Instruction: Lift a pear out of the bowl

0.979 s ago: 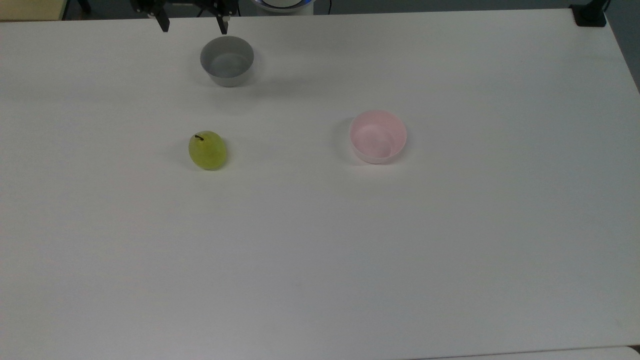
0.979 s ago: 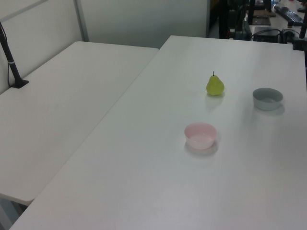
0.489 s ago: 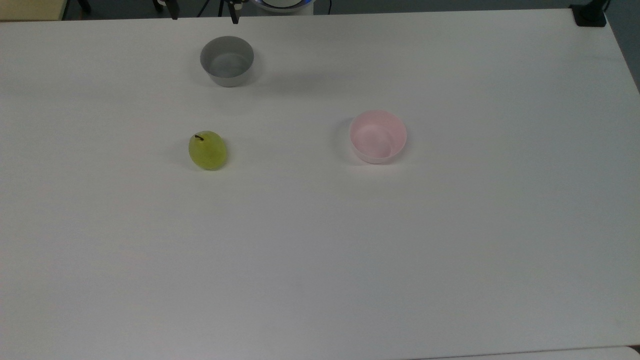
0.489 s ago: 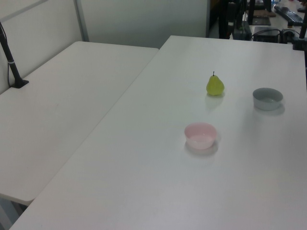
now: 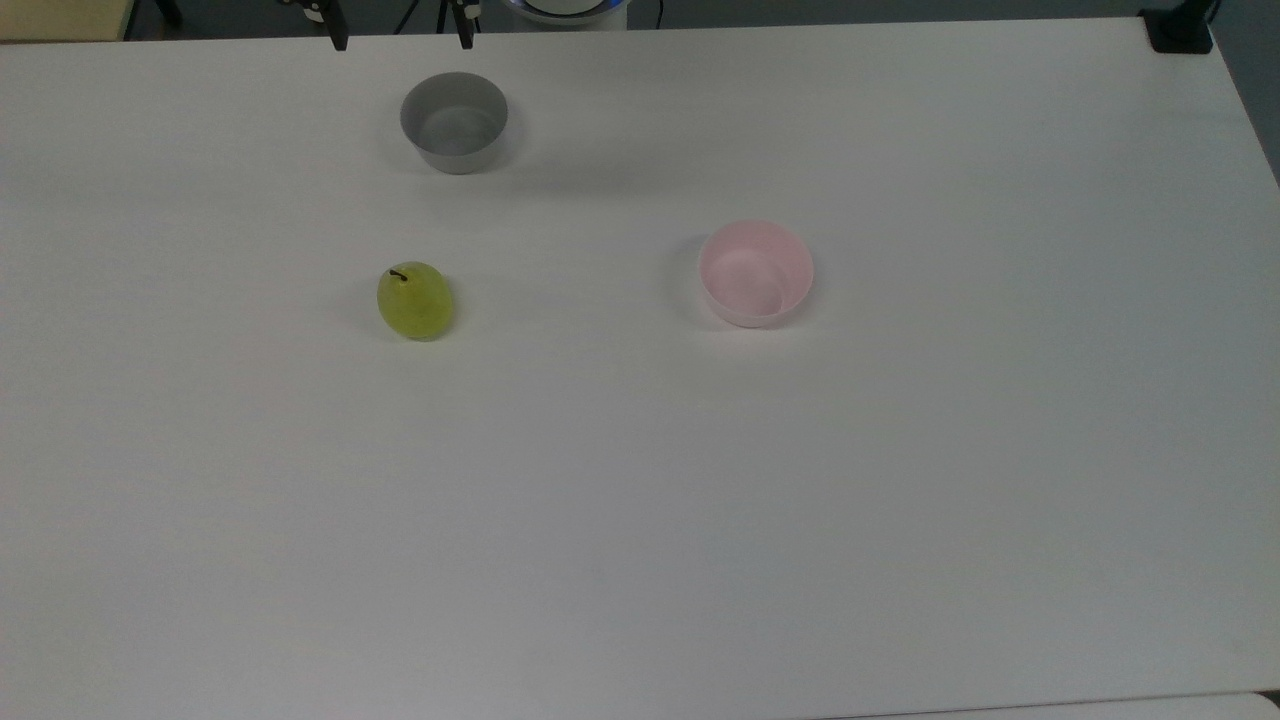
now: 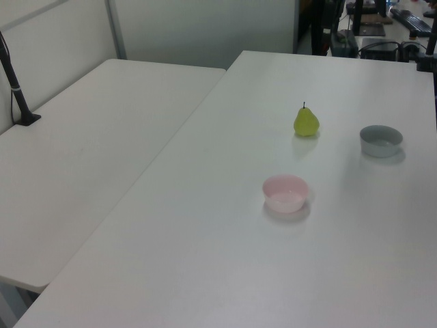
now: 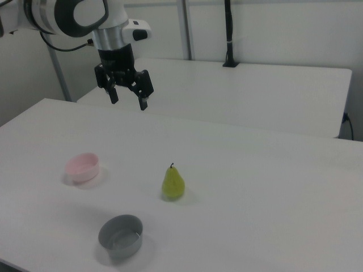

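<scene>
Yellow-green pear [image 5: 415, 301], short dark stem

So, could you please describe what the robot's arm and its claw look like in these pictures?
In the right view, the arm is glossy white with rounded segments and a large black joint cap. A dark cable loops beside the wrist. A black mounting block hangs beneath, carrying the black claw with two slim, straight fingers. The top view catches the dark fingertips at its upper edge.
</scene>
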